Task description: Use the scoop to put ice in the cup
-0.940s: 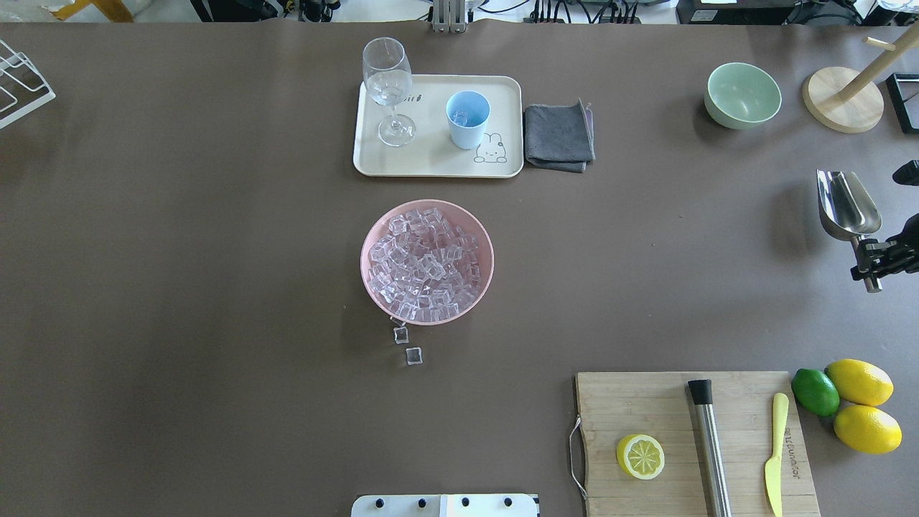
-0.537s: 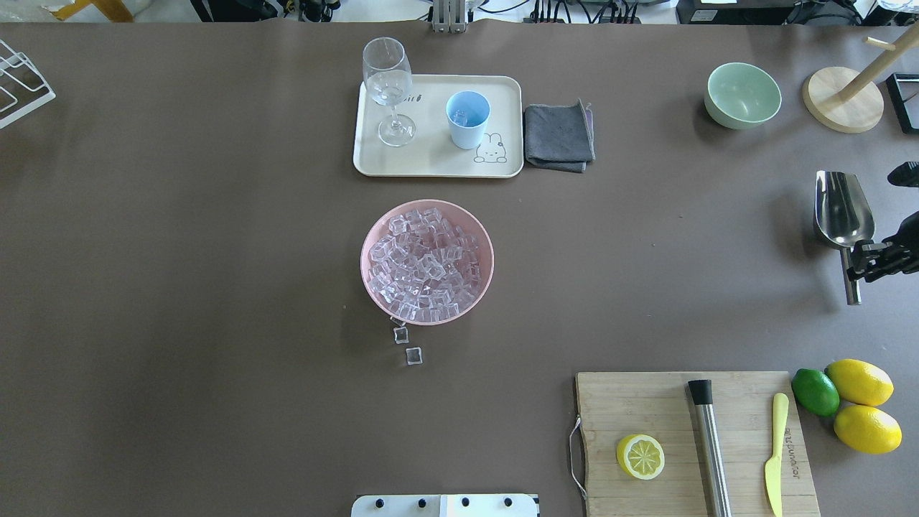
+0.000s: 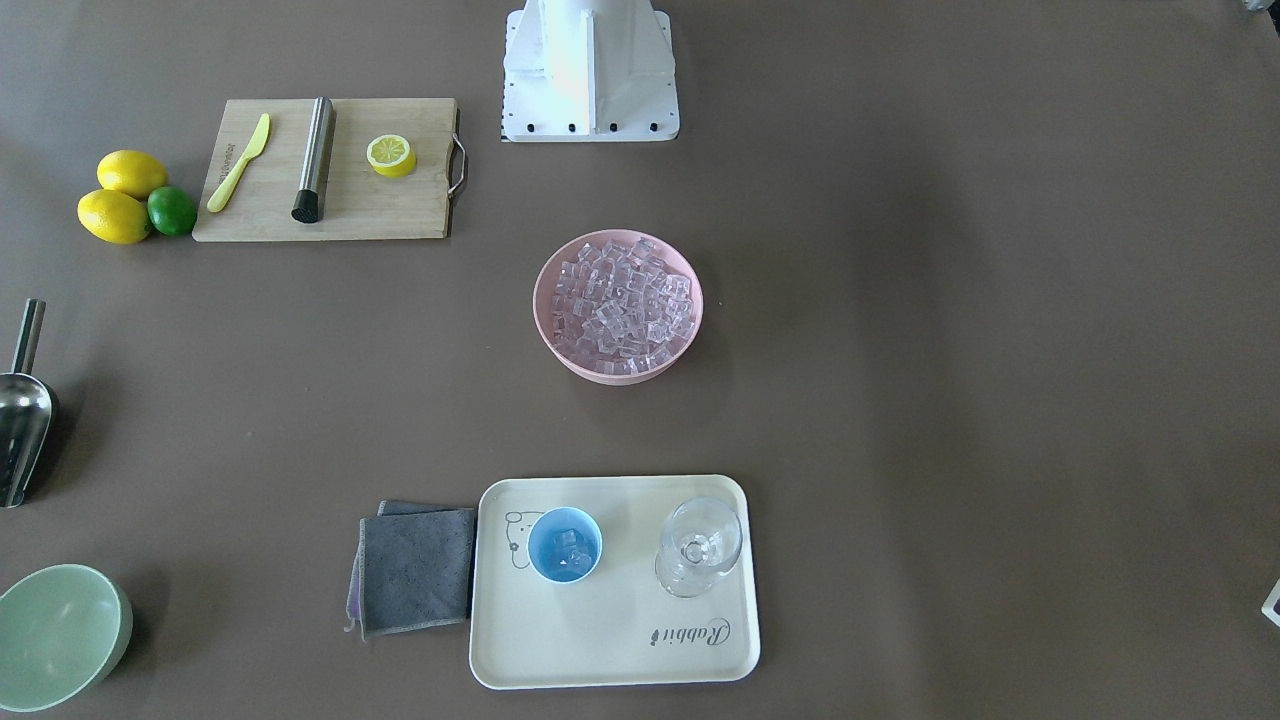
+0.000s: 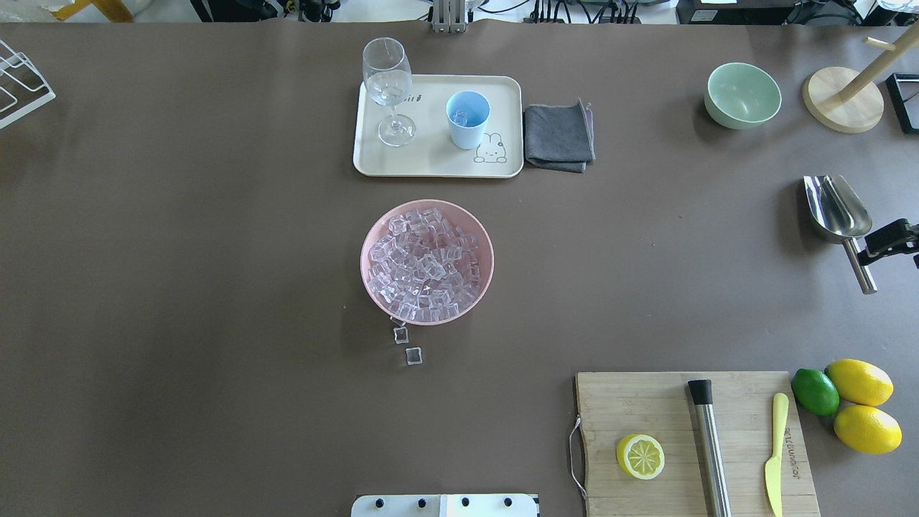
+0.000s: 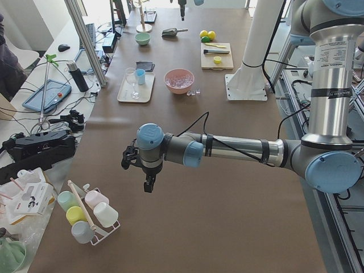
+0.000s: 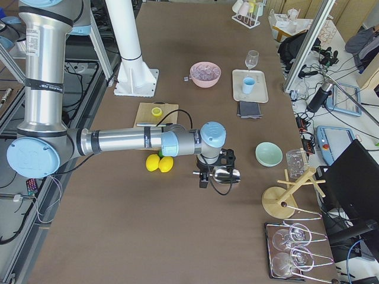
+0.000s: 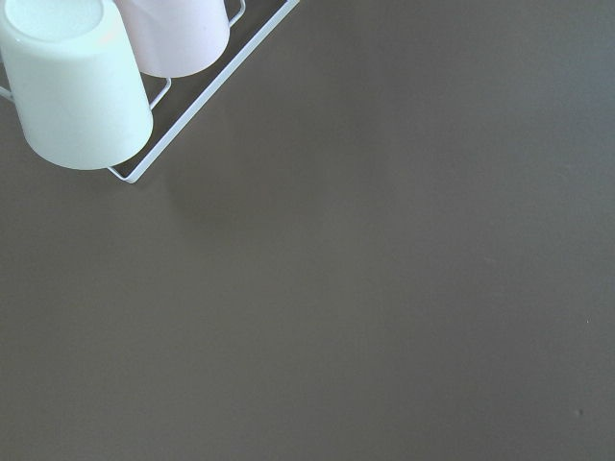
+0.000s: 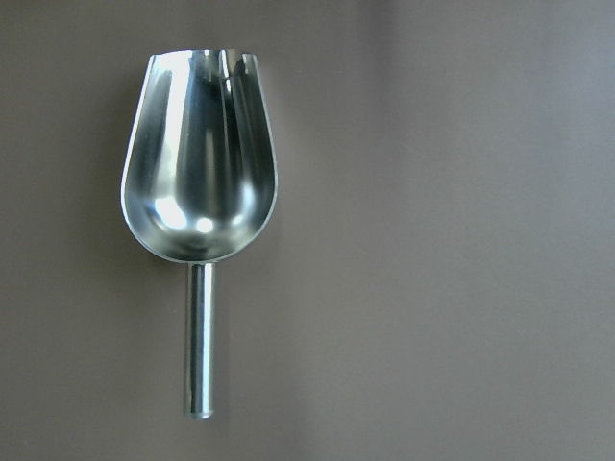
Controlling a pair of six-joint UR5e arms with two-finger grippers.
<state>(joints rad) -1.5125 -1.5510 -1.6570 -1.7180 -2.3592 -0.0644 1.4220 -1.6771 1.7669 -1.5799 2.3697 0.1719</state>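
Observation:
The silver scoop (image 4: 837,209) lies on the table at the far right, trough pointing away from me; the right wrist view shows it whole (image 8: 200,192) with no finger on it. My right gripper (image 4: 890,241) is at the right edge beside the handle, apart from it and open. The light-blue cup (image 4: 467,118) stands on the cream tray (image 4: 435,164) and holds a few ice cubes (image 3: 569,546). The pink bowl (image 4: 373,291) is heaped with ice (image 4: 425,263); two cubes (image 4: 407,345) lie loose before it. My left gripper (image 5: 147,170) hangs over bare table; I cannot tell its state.
A wine glass (image 4: 388,90) shares the tray, a grey cloth (image 4: 558,136) lies beside it. A pale-green bowl (image 4: 742,95) and wooden stand (image 4: 842,100) sit far right. A cutting board (image 4: 646,402) holds a lemon half, steel cylinder and knife; lemons and a lime lie beside it. A cup rack (image 7: 125,86) is far left.
The scoop was held by its handle in my right gripper; now it lies free on the table and the gripper has drawn back to the right.

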